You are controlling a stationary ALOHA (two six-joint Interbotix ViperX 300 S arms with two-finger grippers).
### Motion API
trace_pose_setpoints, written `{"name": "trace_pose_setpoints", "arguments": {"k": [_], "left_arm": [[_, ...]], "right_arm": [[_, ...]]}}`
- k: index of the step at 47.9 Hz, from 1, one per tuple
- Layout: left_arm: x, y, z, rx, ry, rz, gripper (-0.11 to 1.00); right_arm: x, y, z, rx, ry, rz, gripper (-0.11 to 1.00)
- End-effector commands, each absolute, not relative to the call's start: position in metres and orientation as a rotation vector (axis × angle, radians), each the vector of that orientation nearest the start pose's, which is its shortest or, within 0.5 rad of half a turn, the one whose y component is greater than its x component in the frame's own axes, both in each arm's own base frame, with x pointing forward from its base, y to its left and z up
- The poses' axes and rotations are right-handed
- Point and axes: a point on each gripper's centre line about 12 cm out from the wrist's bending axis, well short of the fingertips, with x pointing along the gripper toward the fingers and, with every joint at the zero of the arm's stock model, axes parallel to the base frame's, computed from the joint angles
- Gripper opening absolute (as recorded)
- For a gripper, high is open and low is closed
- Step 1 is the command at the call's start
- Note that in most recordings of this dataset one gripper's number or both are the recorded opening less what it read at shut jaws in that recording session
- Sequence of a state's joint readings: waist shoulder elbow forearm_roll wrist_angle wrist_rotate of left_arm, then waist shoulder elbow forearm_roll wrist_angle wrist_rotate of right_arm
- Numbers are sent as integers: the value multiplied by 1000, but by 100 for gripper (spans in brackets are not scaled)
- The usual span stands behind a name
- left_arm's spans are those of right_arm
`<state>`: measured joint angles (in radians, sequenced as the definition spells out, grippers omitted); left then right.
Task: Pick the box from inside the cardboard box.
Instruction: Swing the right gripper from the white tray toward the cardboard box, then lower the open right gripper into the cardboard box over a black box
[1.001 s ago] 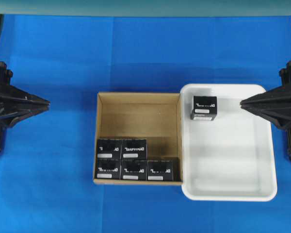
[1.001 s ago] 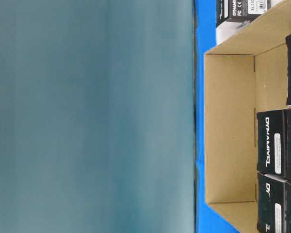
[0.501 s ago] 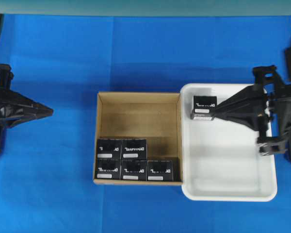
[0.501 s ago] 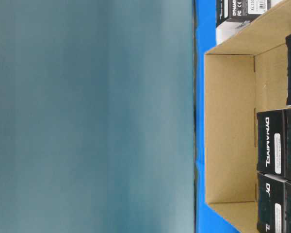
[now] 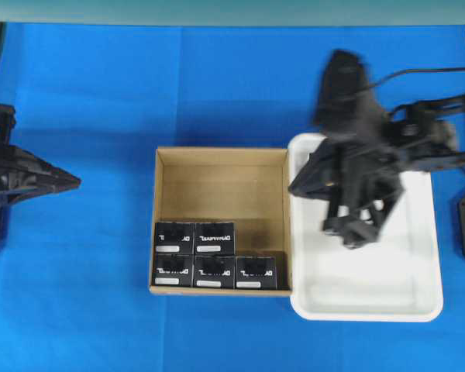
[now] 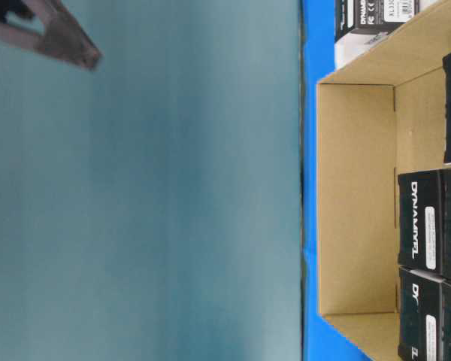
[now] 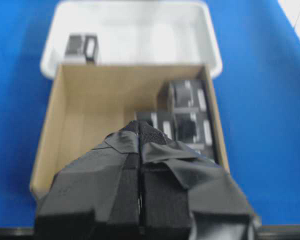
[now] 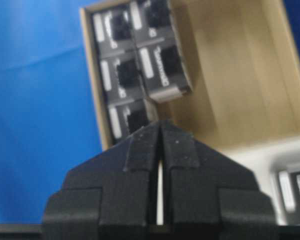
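Note:
The cardboard box (image 5: pixel 217 186) lies mid-table, open on top. Several black boxes (image 5: pixel 215 236) with white labels stand in two rows against its near wall. One more black box (image 7: pixel 82 47) stands in a corner of the white tray; the right arm hides it in the overhead view. My right gripper (image 5: pixel 294 187) is shut and empty, raised over the tray's edge beside the carton's right wall, pointing left. In its wrist view (image 8: pixel 160 124) the black boxes (image 8: pixel 140 65) lie ahead. My left gripper (image 5: pixel 74 182) is shut and empty, well left of the carton; it also shows in its wrist view (image 7: pixel 139 125).
A white plastic tray (image 5: pixel 418 294) touches the carton's right wall. Blue cloth covers the table all round. The table-level view shows the carton (image 6: pixel 357 195) on its side, with a blurred piece of arm (image 6: pixel 60 34) at the top left.
My right arm has swung left and down from the table's right edge over the tray and now covers the black box there. The left arm has barely moved.

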<state>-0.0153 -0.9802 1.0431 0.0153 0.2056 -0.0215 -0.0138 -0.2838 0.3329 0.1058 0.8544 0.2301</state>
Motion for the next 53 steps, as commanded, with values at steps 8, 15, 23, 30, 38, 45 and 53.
{"name": "trace_pose_setpoints", "arguments": {"k": [8,15,23,30,38,45,53], "left_arm": [[192,-6,299,-34,315,-25,-7],[185,-8,301,-50,337,-31,-7],[176,-8,304,-54,355,-30,-7],[170,-7,306,-54,365,-29,-7],[168,-7,307,-55,363,-29,-7],[169,-8,307,-55,365,-32,-7],[169,-8,307,-55,365,-32,-7]], "right_arm": [[383,-3,329,313,1102,-92,1],[404,-7,337,300,1177,-90,1],[426,-5,341,266,1259,-32,1],[440,-3,341,286,1322,99,1],[453,-15,337,281,1319,177,2],[459,-22,334,263,1346,217,2],[470,-24,324,246,1360,235,2]]}}
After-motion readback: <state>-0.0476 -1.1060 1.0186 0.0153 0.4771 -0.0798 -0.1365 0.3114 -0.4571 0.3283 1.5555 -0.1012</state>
